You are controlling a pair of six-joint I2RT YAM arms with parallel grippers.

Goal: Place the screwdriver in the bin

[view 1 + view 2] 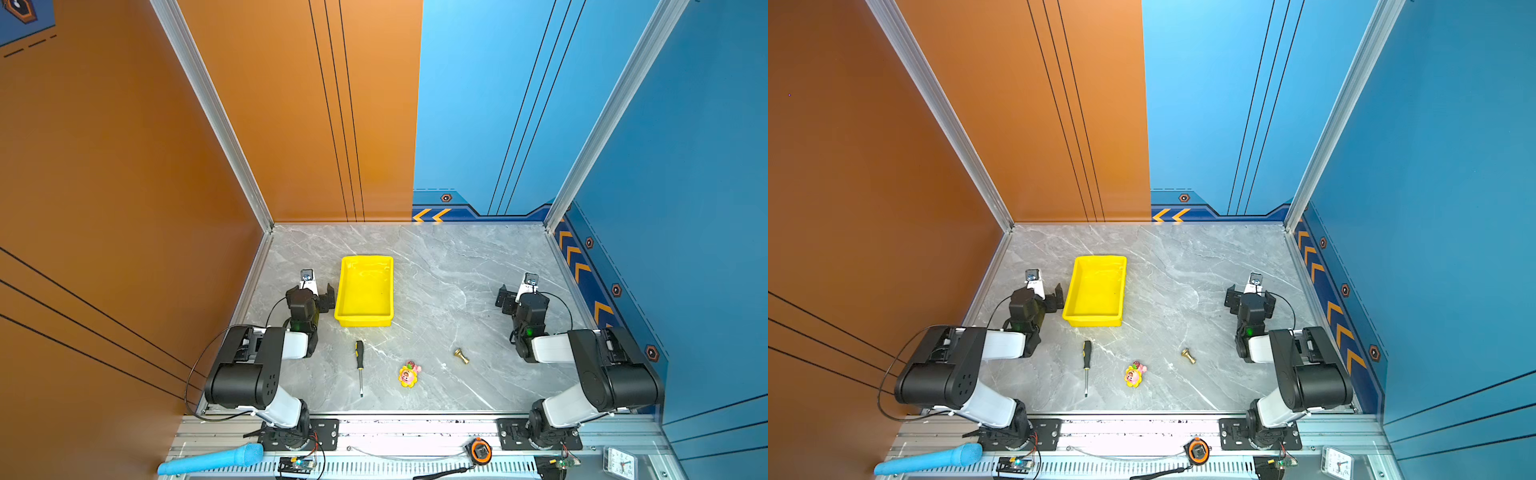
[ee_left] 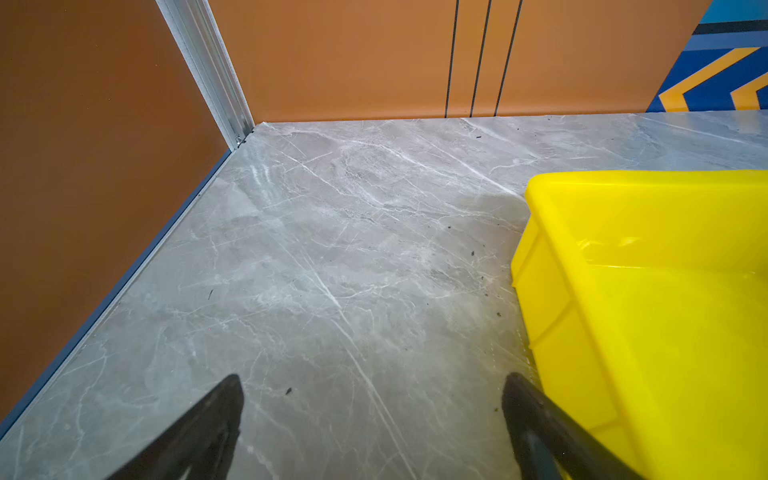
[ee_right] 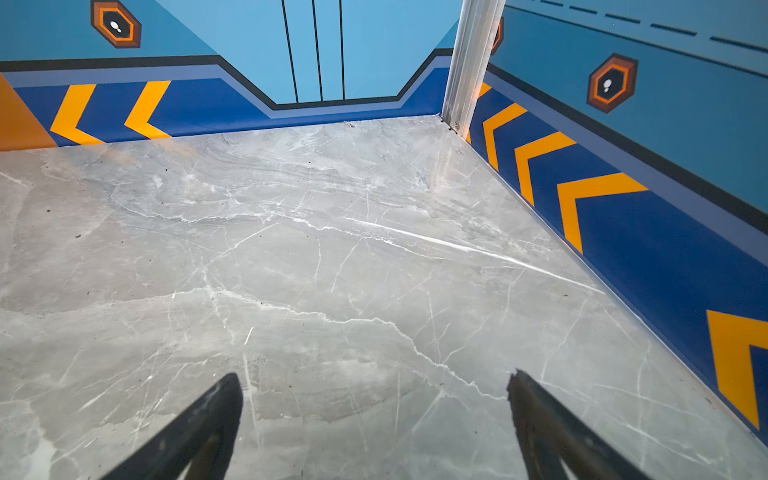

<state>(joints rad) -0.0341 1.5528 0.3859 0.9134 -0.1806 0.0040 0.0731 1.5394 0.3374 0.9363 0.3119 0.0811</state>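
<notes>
The screwdriver (image 1: 360,365) (image 1: 1086,365), with a black-and-yellow handle and a thin silver shaft, lies on the marble table just in front of the bin, handle toward it. The yellow bin (image 1: 365,291) (image 1: 1096,291) has nothing in it. Close beside the bin's left wall, my left gripper (image 1: 318,291) (image 1: 1043,293) (image 2: 374,382) stands open over bare table; the bin (image 2: 644,332) fills one side of the left wrist view. My right gripper (image 1: 519,293) (image 1: 1252,297) (image 3: 374,378) is open over bare marble at the right. The screwdriver shows in neither wrist view.
A brass fitting (image 1: 461,356) and a small flower toy (image 1: 408,374) lie near the table's front, right of the screwdriver. Orange and blue walls close off three sides. On the front rail sit a blue tube (image 1: 212,459), a tape measure (image 1: 481,451) and a small clock (image 1: 619,461).
</notes>
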